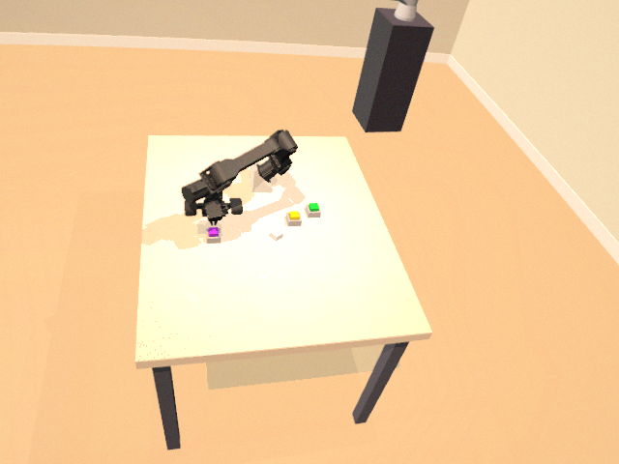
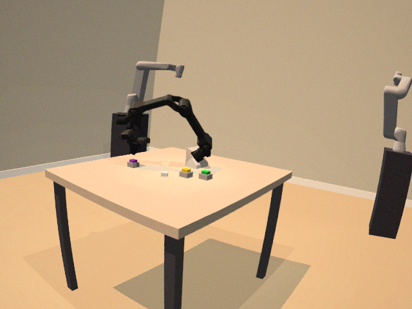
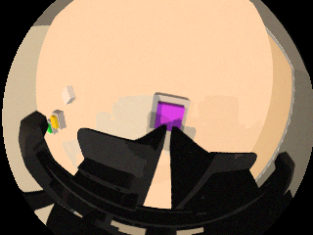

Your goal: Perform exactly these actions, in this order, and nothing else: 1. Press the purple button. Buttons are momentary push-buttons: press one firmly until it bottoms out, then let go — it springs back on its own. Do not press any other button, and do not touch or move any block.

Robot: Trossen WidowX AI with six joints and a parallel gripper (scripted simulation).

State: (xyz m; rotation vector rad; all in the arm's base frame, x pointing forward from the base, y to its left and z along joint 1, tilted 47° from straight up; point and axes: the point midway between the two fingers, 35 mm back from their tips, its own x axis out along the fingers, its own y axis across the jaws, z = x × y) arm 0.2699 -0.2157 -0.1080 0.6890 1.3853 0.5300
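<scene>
The purple button (image 1: pixel 213 231) (image 2: pixel 132 160) (image 3: pixel 169 114) sits on its grey base at the left part of the table (image 1: pixel 280 309) (image 2: pixel 159 203). Its cap stands up from the base. My gripper (image 1: pixel 214 223) (image 2: pixel 133 153) (image 3: pixel 168 129) is shut and empty, pointing down. Its fingertips are a little above the purple button, with a gap visible in the exterior view. In the wrist view the tips overlap the near edge of the purple cap.
The yellow button (image 1: pixel 293 216) (image 2: pixel 185 170) (image 3: pixel 54 121) and the green button (image 1: pixel 313 206) (image 2: pixel 205 172) (image 3: pixel 49 128) stand to the right of the purple one. A small white block (image 1: pixel 276 234) (image 2: pixel 164 174) (image 3: pixel 68 95) lies between the purple and yellow buttons.
</scene>
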